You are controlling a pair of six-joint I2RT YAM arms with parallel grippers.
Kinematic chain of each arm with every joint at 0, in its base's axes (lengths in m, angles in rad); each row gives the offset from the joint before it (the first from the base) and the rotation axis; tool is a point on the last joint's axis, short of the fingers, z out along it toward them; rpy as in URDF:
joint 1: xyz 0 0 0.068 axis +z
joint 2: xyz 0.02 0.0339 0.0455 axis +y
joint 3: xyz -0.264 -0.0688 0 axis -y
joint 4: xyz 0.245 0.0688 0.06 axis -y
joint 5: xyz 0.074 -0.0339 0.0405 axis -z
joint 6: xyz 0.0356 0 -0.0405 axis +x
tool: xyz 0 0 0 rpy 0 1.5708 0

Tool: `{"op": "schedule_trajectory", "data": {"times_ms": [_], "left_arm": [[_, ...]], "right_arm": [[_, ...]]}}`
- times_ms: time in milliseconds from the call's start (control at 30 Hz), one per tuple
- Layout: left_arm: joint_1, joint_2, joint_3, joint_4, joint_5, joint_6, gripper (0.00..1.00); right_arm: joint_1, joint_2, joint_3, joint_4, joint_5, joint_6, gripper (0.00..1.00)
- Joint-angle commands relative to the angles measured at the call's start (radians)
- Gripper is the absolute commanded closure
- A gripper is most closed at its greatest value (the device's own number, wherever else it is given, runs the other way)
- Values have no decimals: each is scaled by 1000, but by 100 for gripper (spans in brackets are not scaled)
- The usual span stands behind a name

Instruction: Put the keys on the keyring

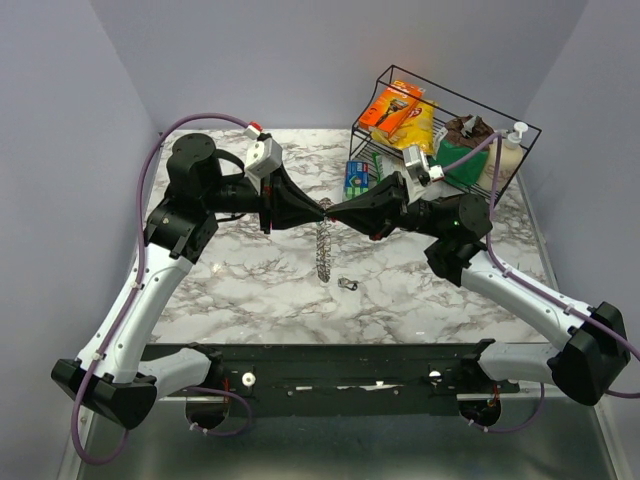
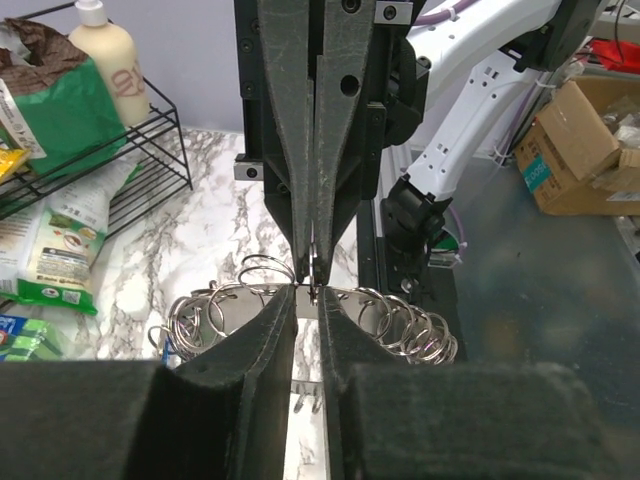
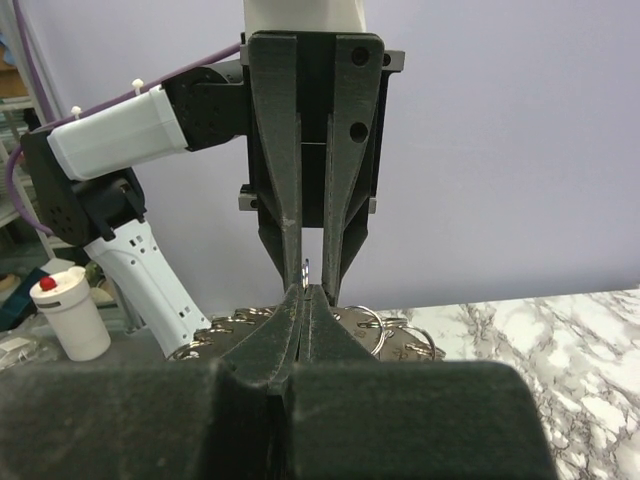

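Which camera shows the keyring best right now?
The left wrist view: the keyring fans out there in clear, separate wire loops across the middle of the frame. In the top view the keyring is only a thin hanging strand. The right wrist view catches a few partly hidden loops.

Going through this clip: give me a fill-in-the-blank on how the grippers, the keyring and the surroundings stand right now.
1. The right gripper is ___ on the keyring, which dangles below the two meeting tips.
2. The left gripper faces it with its jaws slightly ___.
3. A loose silver key lies on the table, to the ___ of the dangling keyring.
4. The wire rack stands at the table's far-right ___.

Missing words: shut; apart; right; corner.
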Motion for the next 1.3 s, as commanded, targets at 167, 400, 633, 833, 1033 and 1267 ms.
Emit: {"op": "schedule_trajectory", "data": {"times_ms": [167,400,633,833,1033,1267], "left_arm": [[-5,7,32,-4,-21,8,100],[-5,-7,11,37,-36,-8,100],[-5,-35,-15,14,-123,33,100],[-7,-55,-37,-36,-201,107,100],[-7,-95,-84,-52,-267,186,100],[-7,-177,-178,-1,-338,206,100]], "right_arm": [[1,17,32,61,-16,15,99],[0,18,20,64,-17,15,99],[0,11,6,75,-13,14,68],[0,-35,-35,66,59,-3,34],[0,-104,-106,-34,206,-44,8],[-3,-190,-138,-481,374,-106,2]]}}
